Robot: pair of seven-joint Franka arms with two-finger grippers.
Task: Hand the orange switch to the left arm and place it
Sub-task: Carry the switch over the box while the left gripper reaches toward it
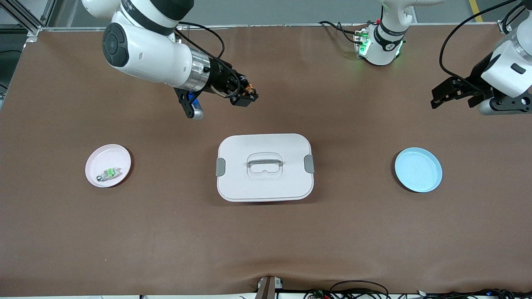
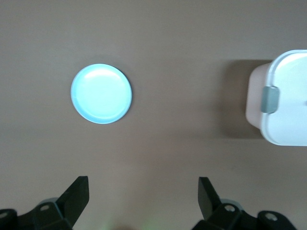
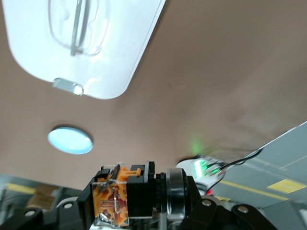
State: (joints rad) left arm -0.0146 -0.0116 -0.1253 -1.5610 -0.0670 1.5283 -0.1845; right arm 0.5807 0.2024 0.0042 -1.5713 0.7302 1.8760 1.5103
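Right pincer [image 1: 246, 94] grips orange switch [image 1: 248, 88] lengthwise.

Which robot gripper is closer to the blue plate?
Left. The left gripper hangs open over the table by the blue plate. The right gripper, holding the orange switch, is past the box.

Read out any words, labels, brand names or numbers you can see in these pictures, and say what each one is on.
No text can be read in any view.
Left arm's wrist band: small marks, too small to read.
Box, orange switch, pink plate, blue plate: no writing visible.
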